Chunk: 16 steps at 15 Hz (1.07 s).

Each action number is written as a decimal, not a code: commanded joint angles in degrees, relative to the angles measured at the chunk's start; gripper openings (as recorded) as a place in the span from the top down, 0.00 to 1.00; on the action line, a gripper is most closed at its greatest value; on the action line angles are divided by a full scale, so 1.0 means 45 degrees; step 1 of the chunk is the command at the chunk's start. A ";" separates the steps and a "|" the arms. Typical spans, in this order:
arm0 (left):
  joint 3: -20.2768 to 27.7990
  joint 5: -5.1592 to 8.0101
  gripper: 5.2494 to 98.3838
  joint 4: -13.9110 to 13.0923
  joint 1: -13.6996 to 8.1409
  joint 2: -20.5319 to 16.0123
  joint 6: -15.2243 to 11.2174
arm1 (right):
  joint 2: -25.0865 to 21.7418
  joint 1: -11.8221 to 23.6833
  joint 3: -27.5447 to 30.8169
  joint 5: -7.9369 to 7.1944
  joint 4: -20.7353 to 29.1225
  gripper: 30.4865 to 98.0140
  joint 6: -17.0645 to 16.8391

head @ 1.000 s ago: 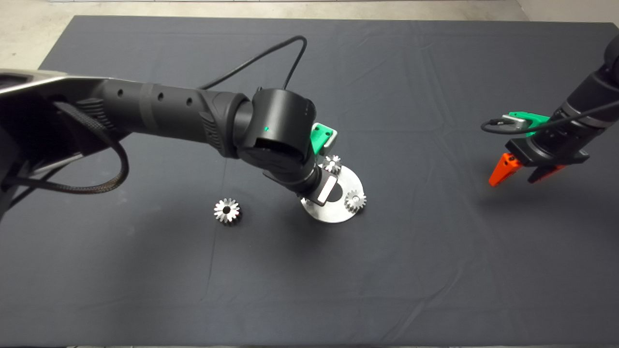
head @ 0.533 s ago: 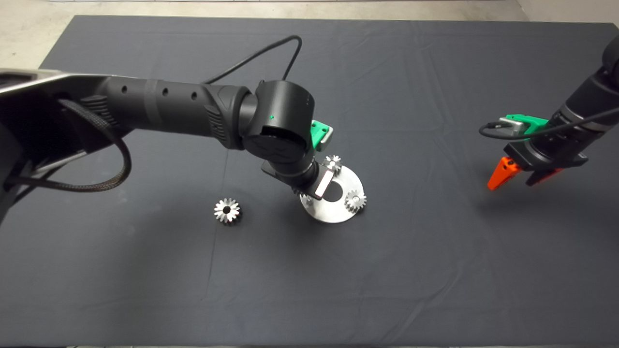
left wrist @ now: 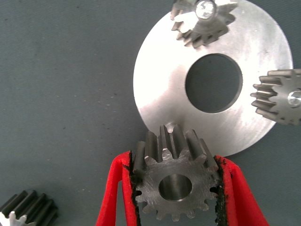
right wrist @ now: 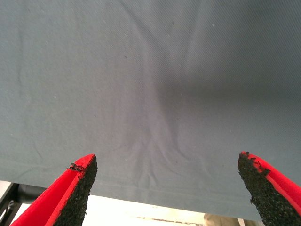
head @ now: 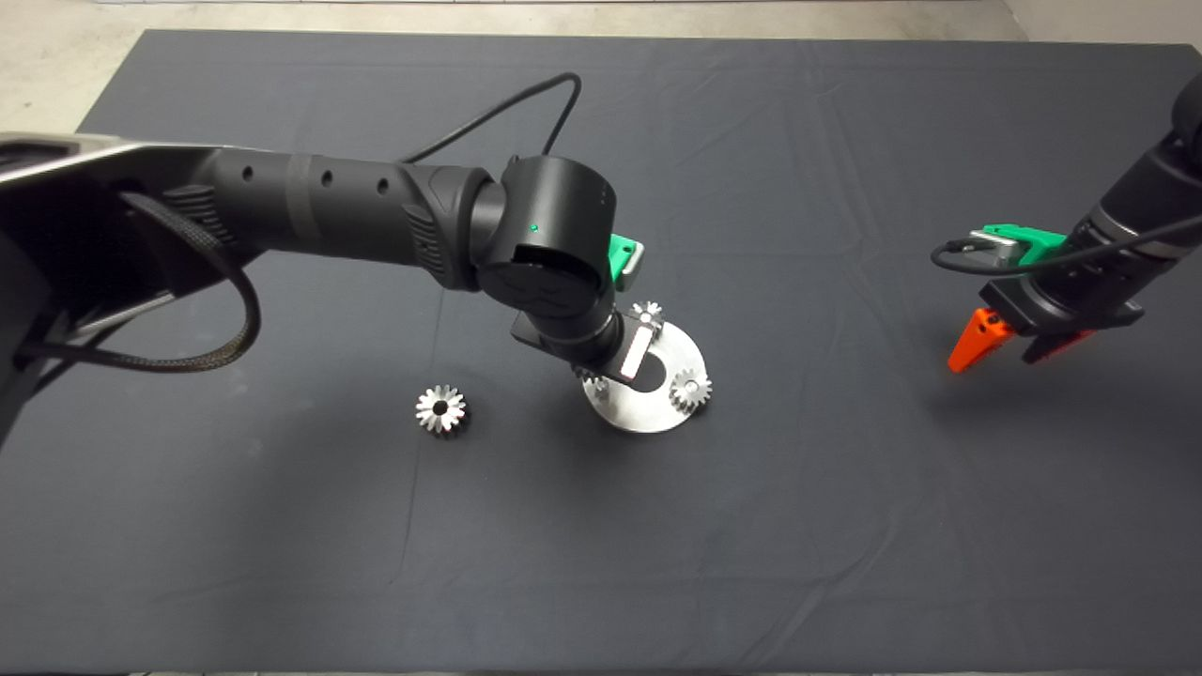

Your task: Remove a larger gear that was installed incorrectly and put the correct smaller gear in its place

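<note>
1. We judge the swap more than half done: the larger gear (head: 440, 409) lies loose on the mat (head: 845, 526), well apart from the round metal plate (head: 648, 410), at about nine o'clock from it in the head view.
2. Two small gears, one (left wrist: 203, 19) and another (left wrist: 281, 96), sit on the plate's rim; fitting the third is what remains.
3. Our left gripper (left wrist: 176, 188) clamps the smaller gear (left wrist: 175, 181) between its red fingers (left wrist: 113, 195), the gear's centre hole facing the wrist camera, right at the plate's edge over what looks like a peg.
4. The left arm reaches in from nine o'clock, wrist bent down over the plate.
5. Our right gripper (right wrist: 164, 188) hangs spread wide and empty above the mat at three o'clock.
</note>
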 commanded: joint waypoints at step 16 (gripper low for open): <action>-0.0484 0.1010 0.81 0.1117 0.0598 0.0274 0.0315 | -0.0887 0.0325 0.1048 -0.1205 0.0262 0.28 0.0018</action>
